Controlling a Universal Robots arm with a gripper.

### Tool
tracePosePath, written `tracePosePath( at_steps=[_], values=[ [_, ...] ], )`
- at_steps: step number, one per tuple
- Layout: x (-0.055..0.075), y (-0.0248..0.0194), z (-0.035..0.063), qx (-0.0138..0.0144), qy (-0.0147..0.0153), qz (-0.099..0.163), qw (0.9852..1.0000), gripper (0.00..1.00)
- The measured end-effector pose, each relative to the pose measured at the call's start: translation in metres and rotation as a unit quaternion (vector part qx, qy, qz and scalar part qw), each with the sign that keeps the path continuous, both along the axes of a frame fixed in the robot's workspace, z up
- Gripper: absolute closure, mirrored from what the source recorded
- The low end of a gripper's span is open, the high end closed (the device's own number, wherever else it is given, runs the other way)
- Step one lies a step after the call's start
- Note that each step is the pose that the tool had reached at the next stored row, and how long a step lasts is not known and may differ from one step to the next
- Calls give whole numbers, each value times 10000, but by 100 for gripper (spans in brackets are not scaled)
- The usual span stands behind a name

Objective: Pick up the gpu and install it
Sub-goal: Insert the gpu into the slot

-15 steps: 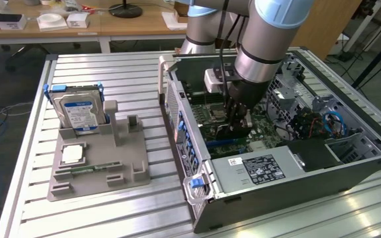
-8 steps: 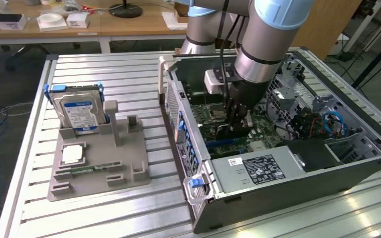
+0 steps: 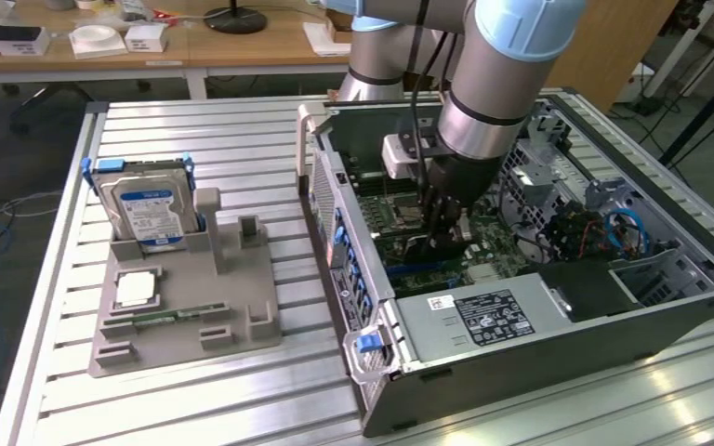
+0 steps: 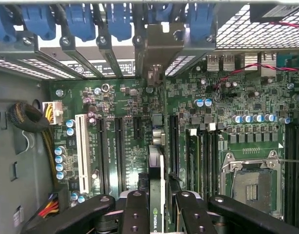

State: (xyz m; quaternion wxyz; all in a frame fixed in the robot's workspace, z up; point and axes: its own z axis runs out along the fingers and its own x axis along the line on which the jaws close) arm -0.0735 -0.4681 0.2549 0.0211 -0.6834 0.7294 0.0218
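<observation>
Gripper [image 4: 158, 215] pinches the gpu [image 4: 156, 175] edge-on between its fingers, low inside the case [image 3: 519, 390]. The card hangs straight beneath it over the motherboard [image 4: 130, 97], long axis parallel to the slots [image 4: 118, 151] just beside it. I cannot tell whether it is seated.

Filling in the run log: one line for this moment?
gripper: shut on gpu | gpu: edge-on above motherboard slots | place: inside open computer case

hard drive [image 3: 146, 206]: upright in grey holder [image 3: 196, 288] | memory stick [image 3: 165, 317]: flat on holder | table [image 3: 47, 372]: slatted metal
</observation>
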Motion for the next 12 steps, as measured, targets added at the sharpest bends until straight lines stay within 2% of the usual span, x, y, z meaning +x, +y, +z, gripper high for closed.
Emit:
tracePosePath(
  at_steps=[10,12],
  values=[
    [0,1,-1,2,1,4,10000,74],
    [-1,2,4,2,16,5,10000,74]
  ],
)
